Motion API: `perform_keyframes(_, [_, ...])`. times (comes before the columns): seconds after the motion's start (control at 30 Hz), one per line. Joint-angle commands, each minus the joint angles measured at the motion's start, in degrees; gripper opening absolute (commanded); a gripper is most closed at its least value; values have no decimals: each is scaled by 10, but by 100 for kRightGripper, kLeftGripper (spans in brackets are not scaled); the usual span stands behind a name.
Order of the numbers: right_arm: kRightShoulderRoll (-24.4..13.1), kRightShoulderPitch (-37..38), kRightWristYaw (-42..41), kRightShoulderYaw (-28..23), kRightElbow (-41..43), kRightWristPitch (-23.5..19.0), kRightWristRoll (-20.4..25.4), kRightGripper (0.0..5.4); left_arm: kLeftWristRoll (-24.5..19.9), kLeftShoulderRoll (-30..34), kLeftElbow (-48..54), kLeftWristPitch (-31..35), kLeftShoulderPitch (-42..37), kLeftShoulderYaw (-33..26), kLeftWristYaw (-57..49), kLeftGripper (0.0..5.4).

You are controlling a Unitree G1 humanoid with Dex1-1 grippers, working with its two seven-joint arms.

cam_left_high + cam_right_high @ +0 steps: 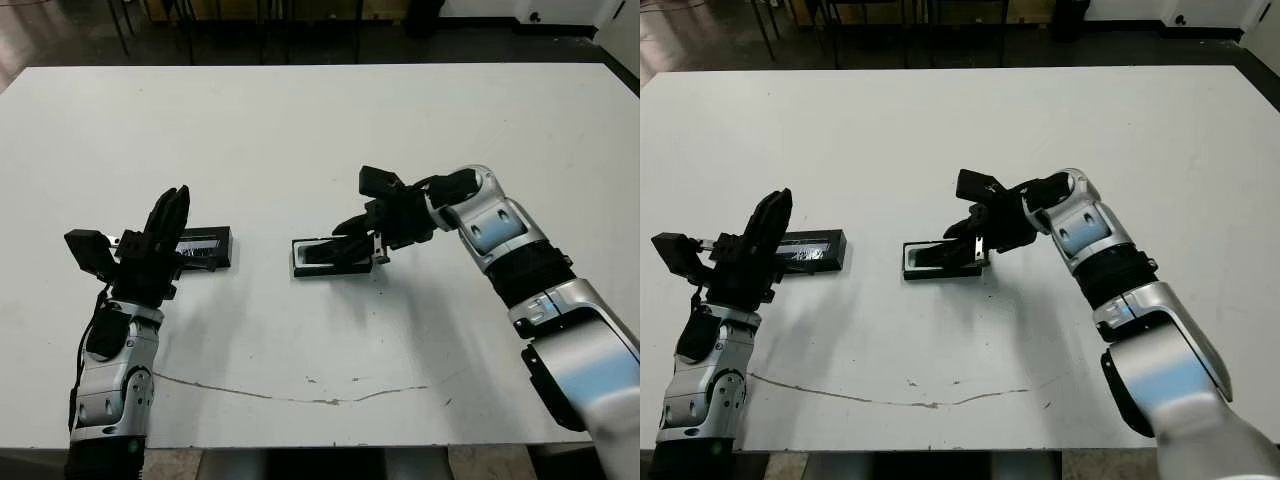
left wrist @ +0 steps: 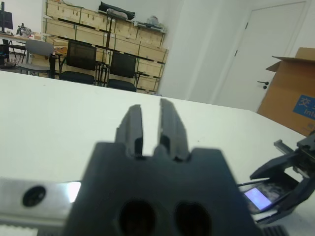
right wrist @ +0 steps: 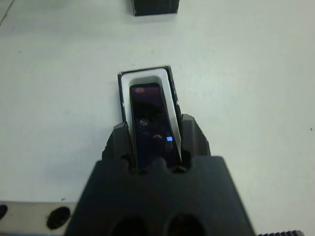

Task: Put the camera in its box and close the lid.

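The box (image 1: pixel 298 270), a shallow black tray with white lining (image 3: pixel 143 77), lies at the table's middle. The camera (image 3: pixel 150 123), a slim black bar, rests lengthwise in the box's opening with my right gripper (image 1: pixel 345 243) shut on its near end; whether it sits fully down I cannot tell. The lid (image 1: pixel 205 247), flat and black with a glossy strip, lies to the left of the box. My left gripper (image 1: pixel 172 205) stands raised beside the lid's left end, fingers (image 2: pixel 134 125) pointing forward, shut with nothing between them.
A thin dark scratch (image 1: pixel 300 398) runs across the white table (image 1: pixel 320 130) near its front edge. Chair legs (image 1: pixel 190 20) stand beyond the far edge. The left wrist view shows shelves, chairs (image 2: pixel 81 61) and a cardboard carton (image 2: pixel 290 88) in the room.
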State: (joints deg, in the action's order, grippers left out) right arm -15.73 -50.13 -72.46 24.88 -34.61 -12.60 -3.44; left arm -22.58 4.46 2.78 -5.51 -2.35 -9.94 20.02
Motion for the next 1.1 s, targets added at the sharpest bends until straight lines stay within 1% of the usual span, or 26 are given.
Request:
perform_keyframes(0.03, [16, 7, 0, 16, -17, -8, -11, 37, 4, 2, 0, 10, 11, 2, -6, 0])
perform_keyframes(0.1, [21, 7, 4, 19, -18, -10, -16, 37, 6, 1, 2, 11, 13, 3, -9, 0])
perform_keyframes(0.23, [27, 10, 12, 26, -19, 8, -26, 37, 9, 1, 12, 15, 18, 5, -17, 0])
perform_keyframes(0.37, [31, 11, 11, 31, -20, 7, -29, 37, 3, 0, 12, 11, 20, 4, -11, 0])
perform_keyframes(0.5, [29, 8, -1, 39, -22, -6, -34, 37, 1, -2, 9, 5, 23, 3, -9, 0])
perform_keyframes(0.6, [18, 5, -28, 33, -34, 18, -24, 94, 1, -2, 7, 3, 24, 2, -7, 0])
perform_keyframes(0.73, [0, -2, -51, 20, -45, 81, -17, 182, 3, 1, 5, 2, 24, 2, -7, 0])
perform_keyframes(0.77, [-6, -5, -55, 18, -43, 89, -17, 203, 4, 0, 4, 1, 23, 1, -8, 0])
perform_keyframes(0.93, [-37, -5, -62, -3, -19, 110, -11, 314, 2, 0, 1, 3, 21, 1, -7, 0])
perform_keyframes(1.1, [-61, -3, -58, -26, 2, 103, -2, 424, 4, 0, -4, 0, 17, 0, -9, 0])
